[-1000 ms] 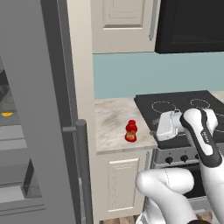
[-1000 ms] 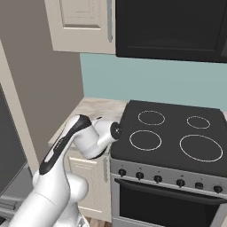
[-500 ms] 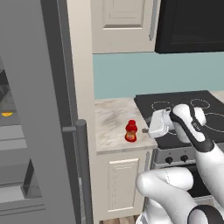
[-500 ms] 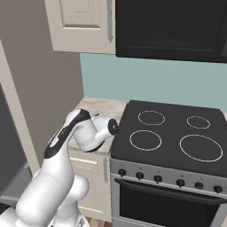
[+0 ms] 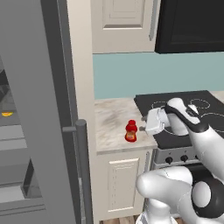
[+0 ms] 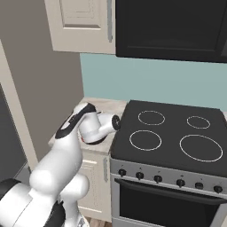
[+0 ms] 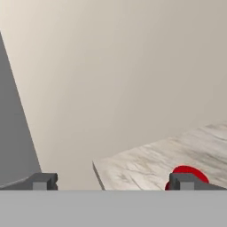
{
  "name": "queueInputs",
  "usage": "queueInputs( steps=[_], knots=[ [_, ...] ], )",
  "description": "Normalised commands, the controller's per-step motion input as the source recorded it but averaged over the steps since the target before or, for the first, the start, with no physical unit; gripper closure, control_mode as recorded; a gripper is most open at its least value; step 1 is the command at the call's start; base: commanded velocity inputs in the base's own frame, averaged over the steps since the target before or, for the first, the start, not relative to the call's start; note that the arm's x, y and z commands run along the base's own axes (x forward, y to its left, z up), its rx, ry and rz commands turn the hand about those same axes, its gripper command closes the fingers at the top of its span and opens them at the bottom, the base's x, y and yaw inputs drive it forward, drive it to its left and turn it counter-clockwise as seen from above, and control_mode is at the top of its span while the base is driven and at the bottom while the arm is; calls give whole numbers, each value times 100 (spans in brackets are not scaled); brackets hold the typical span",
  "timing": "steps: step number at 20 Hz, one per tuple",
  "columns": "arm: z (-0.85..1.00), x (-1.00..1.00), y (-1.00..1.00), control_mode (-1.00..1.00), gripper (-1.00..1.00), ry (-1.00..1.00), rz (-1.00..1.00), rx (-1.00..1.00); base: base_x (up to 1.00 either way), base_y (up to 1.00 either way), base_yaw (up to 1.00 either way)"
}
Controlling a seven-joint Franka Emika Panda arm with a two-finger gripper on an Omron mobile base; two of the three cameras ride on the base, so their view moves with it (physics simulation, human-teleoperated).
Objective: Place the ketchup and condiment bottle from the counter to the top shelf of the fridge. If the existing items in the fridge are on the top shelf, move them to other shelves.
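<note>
The ketchup (image 5: 131, 131), a squat red bottle with a yellow label, stands on the beige counter (image 5: 111, 116) near its front edge. My gripper (image 5: 142, 124) hovers just right of it at cap height, pointing left, jaws open and empty. In the hand view the gripper (image 7: 113, 181) is spread wide and the ketchup's red cap (image 7: 188, 171) peeks up beside the right fingertip (image 7: 184, 181), on the counter (image 7: 177, 153). The condiment bottle is out of view. The fridge (image 5: 26, 109) stands open at the left; a small yellow item (image 5: 6, 114) lies on a shelf inside.
The fridge door with its long bar handle (image 5: 82, 175) juts out just left of the counter. A black stovetop (image 6: 173, 133) borders the counter on the right. Cream wall cabinets (image 5: 122, 24) hang overhead. A teal wall (image 7: 111, 66) rises behind the counter.
The hand has swung left from over the stove's edge to just beside the ketchup. Its jaws stayed open. The ketchup has not moved.
</note>
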Motion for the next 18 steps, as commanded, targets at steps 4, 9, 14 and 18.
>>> queueInputs(
  steps=[4, 9, 14, 18],
  knots=[
    [-31, 8, 0, -100, -100, 1, 5, 0, 0, 0, 0],
    [-27, 3, 0, -100, -100, 0, 6, 0, 0, 0, 0],
    [-20, 18, 0, -100, -100, 0, 4, 0, 0, 0, 0],
    [-8, 34, 0, -100, -100, 0, 1, 0, 0, 0, 0]
  ],
)
